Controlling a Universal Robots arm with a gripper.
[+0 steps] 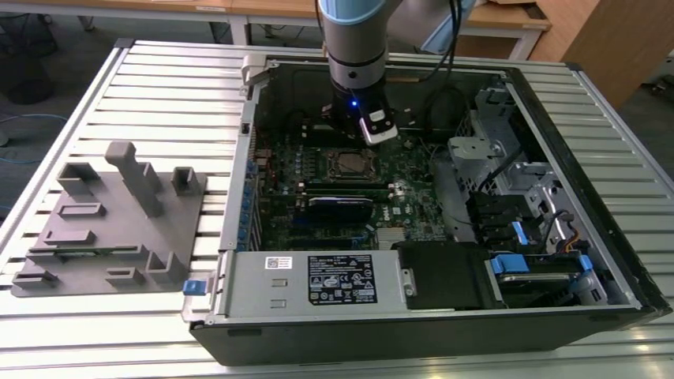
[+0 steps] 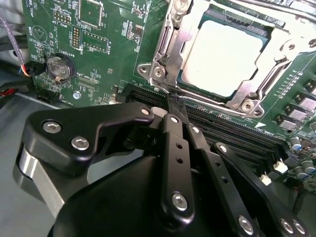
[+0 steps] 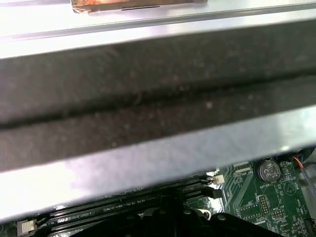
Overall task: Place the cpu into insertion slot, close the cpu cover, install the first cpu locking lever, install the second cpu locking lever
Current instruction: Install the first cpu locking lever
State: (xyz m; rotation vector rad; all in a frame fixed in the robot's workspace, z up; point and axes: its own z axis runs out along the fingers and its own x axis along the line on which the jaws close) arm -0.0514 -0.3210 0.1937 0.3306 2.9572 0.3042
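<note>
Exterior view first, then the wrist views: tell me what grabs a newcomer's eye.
In the exterior view, the open computer case on the slatted metal table dominates, with the arm reaching down into it over the green motherboard. In the second wrist view, the cpu sits bright in the insertion slot, framed by the cpu cover, with the black gripper just beside it over the memory slots.

I see a dark case wall (image 3: 158, 98) with a grey metal edge, long black memory slots (image 3: 123, 202) below it, and a round battery (image 3: 269, 170) on the green board (image 3: 247, 197).
</note>
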